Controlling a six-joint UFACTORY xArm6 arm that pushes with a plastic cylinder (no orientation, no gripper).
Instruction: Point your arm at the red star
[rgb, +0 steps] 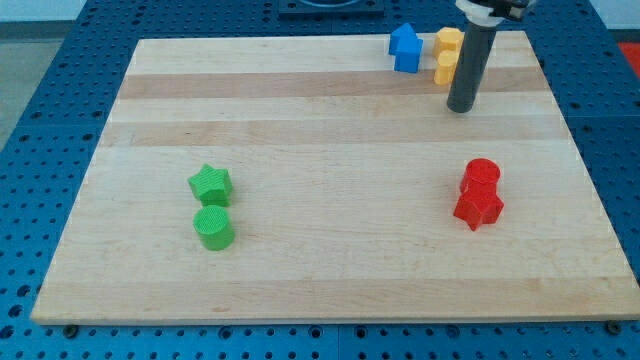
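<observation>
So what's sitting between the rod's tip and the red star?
The red cylinder sits just above the red star; between it and my tip, the camera view shows bare board.

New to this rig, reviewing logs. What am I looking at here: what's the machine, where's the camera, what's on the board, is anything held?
It is a robot arm with no claw. It ends in a dark rod, and my tip slides on the wooden board to push blocks. There is one camera view, looking down at the board at an angle; its mounting is not on record.

Near the view's top are two blue blocks and two yellow blocks, just left of the rod. At the right are a red cylinder and the red star, well below my tip. At the left are a green star and a green cylinder.

Nothing is held.
</observation>
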